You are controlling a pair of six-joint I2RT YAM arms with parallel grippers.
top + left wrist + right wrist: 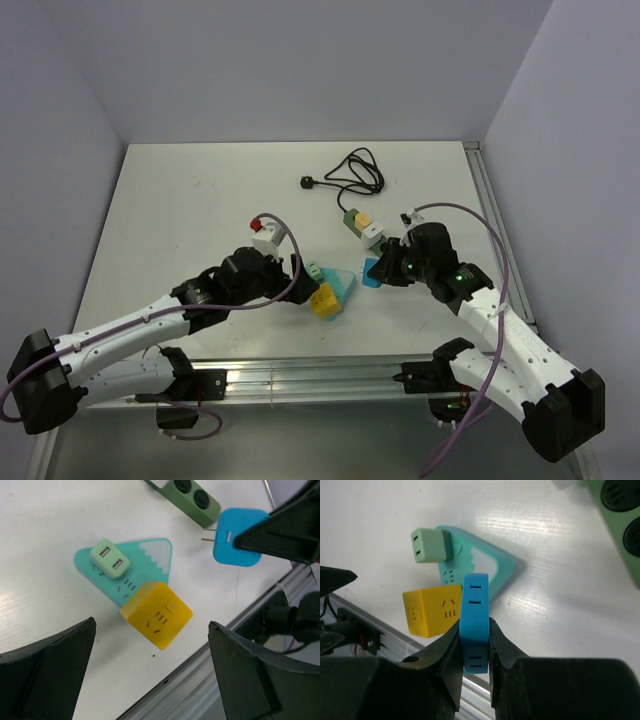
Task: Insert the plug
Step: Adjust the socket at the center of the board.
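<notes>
My right gripper (475, 647) is shut on a flat blue plug adapter (475, 620), held on edge above the table; in the left wrist view the blue adapter (239, 536) shows two metal prongs pointing left. A teal triangular socket block (142, 562) lies on the table with a pale green USB plug (110, 559) in it and a yellow cube socket (157, 613) against its corner. My left gripper (150, 670) is open and empty, hovering over the yellow cube. In the top view the blue adapter (372, 272) hangs right of the teal block (338, 285).
A green power strip (362, 226) lies behind my right gripper, with a black cable and plug (345, 177) coiled farther back. A white box with a red button (263, 232) is part of my left arm. The table's metal front rail (310, 375) runs close below the sockets.
</notes>
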